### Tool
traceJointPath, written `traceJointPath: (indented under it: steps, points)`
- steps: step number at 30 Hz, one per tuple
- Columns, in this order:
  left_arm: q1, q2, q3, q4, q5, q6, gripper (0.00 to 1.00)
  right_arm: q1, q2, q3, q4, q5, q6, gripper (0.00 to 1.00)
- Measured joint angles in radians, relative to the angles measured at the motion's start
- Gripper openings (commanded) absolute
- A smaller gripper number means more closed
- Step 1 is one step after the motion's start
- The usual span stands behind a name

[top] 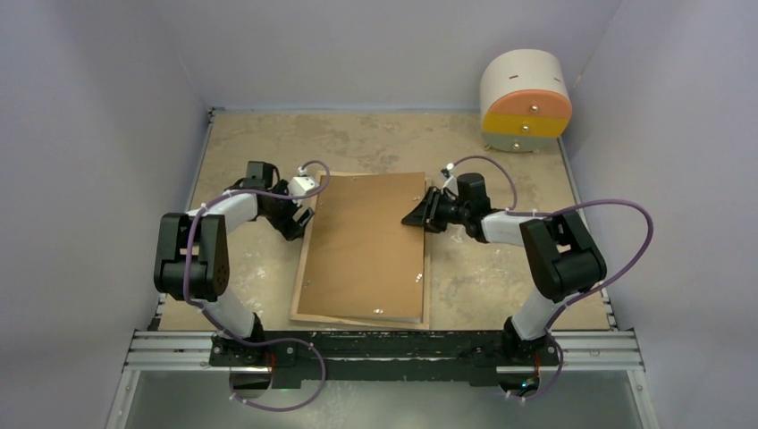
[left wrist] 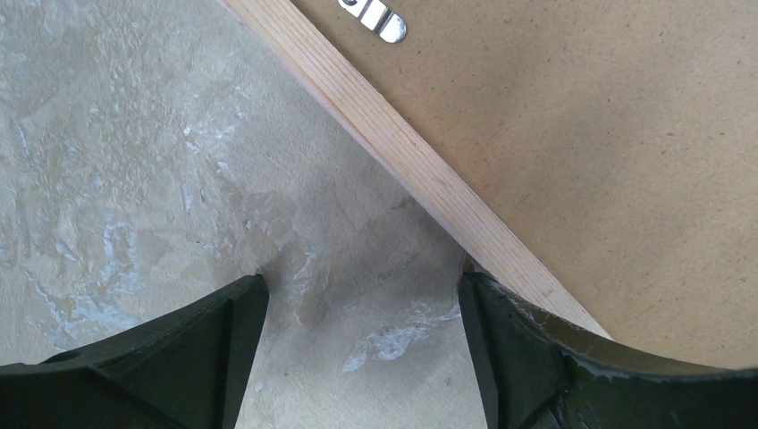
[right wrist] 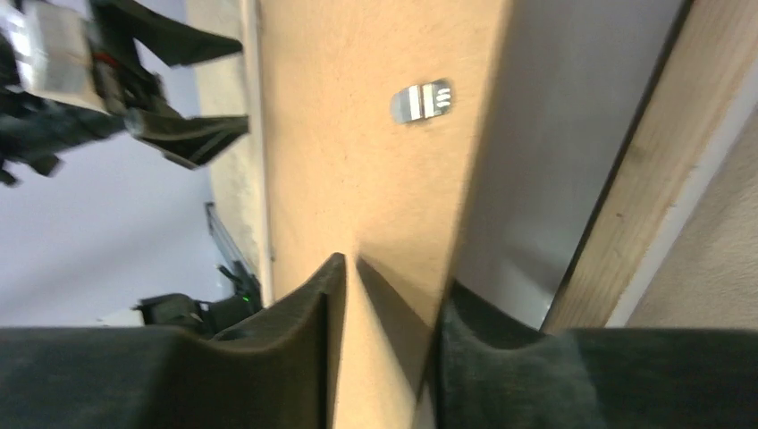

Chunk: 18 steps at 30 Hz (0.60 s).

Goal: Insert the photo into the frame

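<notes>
1. One frame (top: 302, 268), rear face up, mid-desk (top: 501, 277); one brown board (top: 366, 241) on it, right edge raised.
2. Left end effector (left wrist: 362, 286) wide, beside the frame's left rail.
3. Right end effector (right wrist: 384, 277) narrow, astride the board's edge; grip unclear.

Plain brown hardboard (left wrist: 581, 134) is recorded within a pale wood-coloured frame (left wrist: 389, 147); the tabletop (left wrist: 116, 179) is mottled beige.

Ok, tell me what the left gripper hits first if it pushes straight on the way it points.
Most likely the bare table: the open left gripper aims at it just beside the wooden edge of the frame. The finger nearer the frame might clip that edge first; depth is unclear.
</notes>
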Motion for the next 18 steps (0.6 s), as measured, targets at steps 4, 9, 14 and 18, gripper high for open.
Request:
traceJointPath:
  steps: [4, 9, 14, 18]
  points:
    - [-0.003, 0.001, 0.000, 0.003, 0.003, 0.000, 0.82, 0.063, 0.006, 0.030, -0.118, 0.062, -0.062, 0.59]
    - [-0.005, 0.000, 0.000, 0.004, 0.003, 0.000, 0.82, 0.117, 0.006, 0.101, -0.265, 0.140, -0.133, 0.99]
    - [-0.005, 0.000, 0.000, 0.004, 0.003, 0.000, 0.82, 0.160, 0.006, 0.162, -0.380, 0.233, -0.187, 0.99]
    - [-0.005, 0.000, 0.000, 0.004, 0.003, 0.000, 0.82, 0.191, 0.006, 0.214, -0.485, 0.321, -0.222, 0.99]
